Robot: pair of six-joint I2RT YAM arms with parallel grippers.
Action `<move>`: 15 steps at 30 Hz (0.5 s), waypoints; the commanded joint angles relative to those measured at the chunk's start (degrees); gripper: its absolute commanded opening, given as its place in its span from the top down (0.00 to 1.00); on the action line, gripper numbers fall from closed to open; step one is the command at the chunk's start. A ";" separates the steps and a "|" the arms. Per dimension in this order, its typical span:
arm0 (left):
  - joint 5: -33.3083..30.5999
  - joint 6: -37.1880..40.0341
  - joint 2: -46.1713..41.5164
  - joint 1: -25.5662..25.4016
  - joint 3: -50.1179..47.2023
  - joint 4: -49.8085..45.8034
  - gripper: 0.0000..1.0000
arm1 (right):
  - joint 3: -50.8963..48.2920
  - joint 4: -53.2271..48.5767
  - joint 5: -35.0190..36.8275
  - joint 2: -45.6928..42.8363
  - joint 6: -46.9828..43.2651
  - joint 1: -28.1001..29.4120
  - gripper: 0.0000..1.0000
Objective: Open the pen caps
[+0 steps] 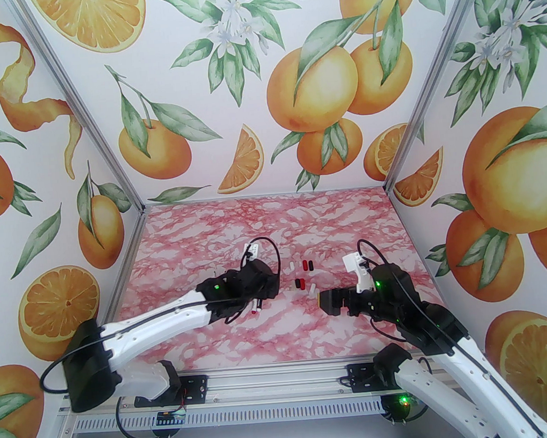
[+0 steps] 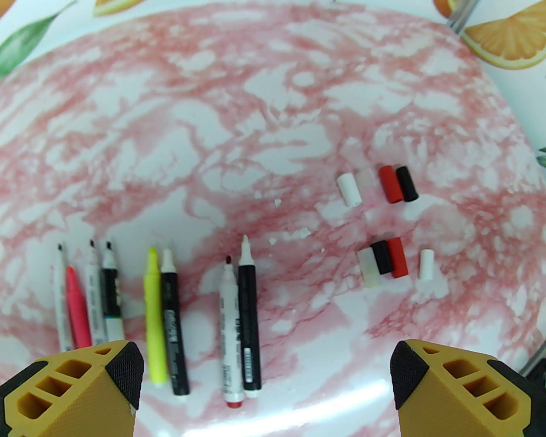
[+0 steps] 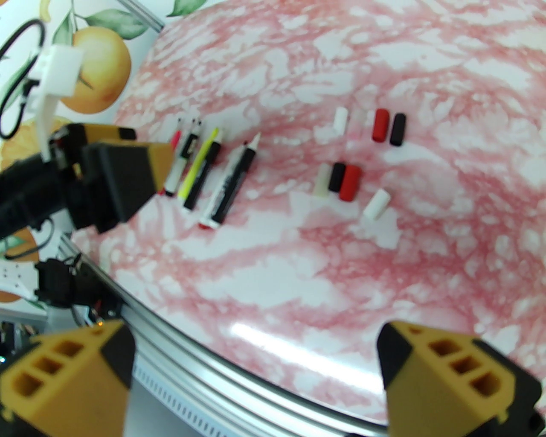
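Note:
Several pens lie uncapped in a row on the pink marbled table [image 2: 264, 128], tips pointing away, among them a pink pen [image 2: 79, 311], a yellow pen [image 2: 154, 316] and a black-barrelled pen [image 2: 248, 320]. To their right the pen caps lie loose in two small groups: a white cap [image 2: 349, 190], red cap [image 2: 390, 184] and black cap [image 2: 407, 184] farther off, and a black cap [image 2: 381, 257], red cap [image 2: 397, 257] and white cap [image 2: 426, 264] nearer. My left gripper [image 2: 266, 375] hovers open just above the pens' near ends and holds nothing. My right gripper [image 3: 256, 358] is open and holds nothing, near the front edge, right of the caps [image 1: 301, 274].
Orange-print walls close in the table on the left, back and right. An aluminium rail [image 1: 267, 383] runs along the near edge, where both arm bases are bolted. In the top view my left gripper [image 1: 264, 287] covers most of the pens, and my right gripper [image 1: 327, 302] sits close to the nearest caps.

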 commanded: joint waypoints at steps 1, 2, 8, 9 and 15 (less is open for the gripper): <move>5.32 8.37 -5.70 2.14 -3.75 4.93 0.00 | 1.79 1.33 2.54 1.49 -1.27 0.17 0.00; 6.56 9.44 -7.55 3.24 -5.24 5.91 0.00 | 1.89 1.54 3.01 2.02 -1.23 0.16 0.00; 6.57 14.91 -18.78 8.85 -13.43 9.81 0.00 | 1.15 3.72 8.87 3.38 0.29 0.24 0.00; 6.28 15.39 -20.40 9.89 -14.56 10.13 0.00 | 1.03 4.16 10.03 3.42 0.77 0.17 0.00; 4.14 19.23 -27.83 15.01 -20.04 12.75 0.00 | 0.06 6.49 15.29 3.25 2.85 0.17 0.00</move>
